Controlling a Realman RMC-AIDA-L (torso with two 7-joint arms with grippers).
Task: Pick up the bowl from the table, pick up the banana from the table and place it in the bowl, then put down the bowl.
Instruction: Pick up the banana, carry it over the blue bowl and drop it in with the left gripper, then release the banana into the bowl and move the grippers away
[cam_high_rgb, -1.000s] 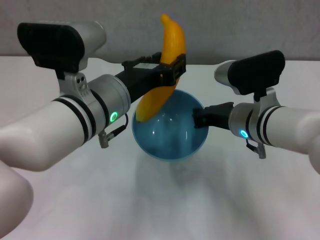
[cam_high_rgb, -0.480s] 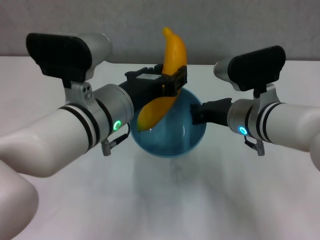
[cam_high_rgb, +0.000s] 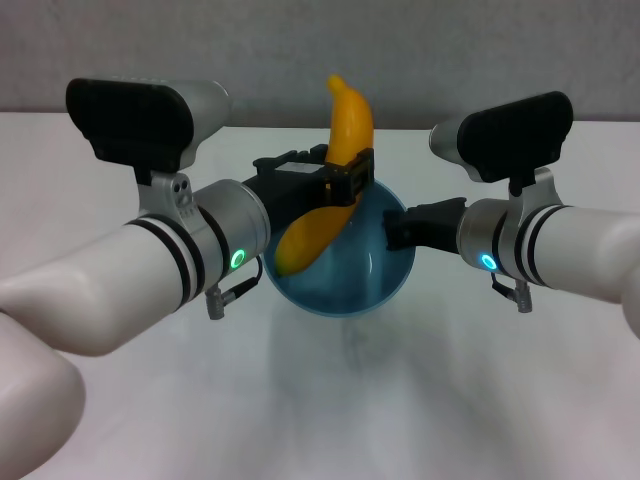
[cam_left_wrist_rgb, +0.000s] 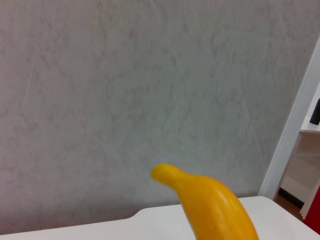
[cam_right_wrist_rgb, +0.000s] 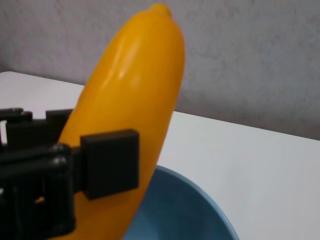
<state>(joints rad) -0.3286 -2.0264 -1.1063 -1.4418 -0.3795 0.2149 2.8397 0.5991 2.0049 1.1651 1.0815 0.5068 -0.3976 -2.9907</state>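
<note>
Left end effector (cam_high_rgb: 345, 180): closed around the middle of the banana (cam_high_rgb: 335, 170), centre of the frame.
Banana: almost upright, lower end inside the bowl (cam_high_rgb: 385, 275), tip pointing up.
Right end effector (cam_high_rgb: 392, 232): clamped on the bowl's right rim.
Bowl: centre of the frame, held above the tabletop (cam_high_rgb: 420, 400).

You see a smooth, waxy-skinned banana (cam_high_rgb: 340, 150). The bowl (cam_high_rgb: 385, 275) looks glossy plastic. The bench (cam_high_rgb: 330, 400) is matt white.
</note>
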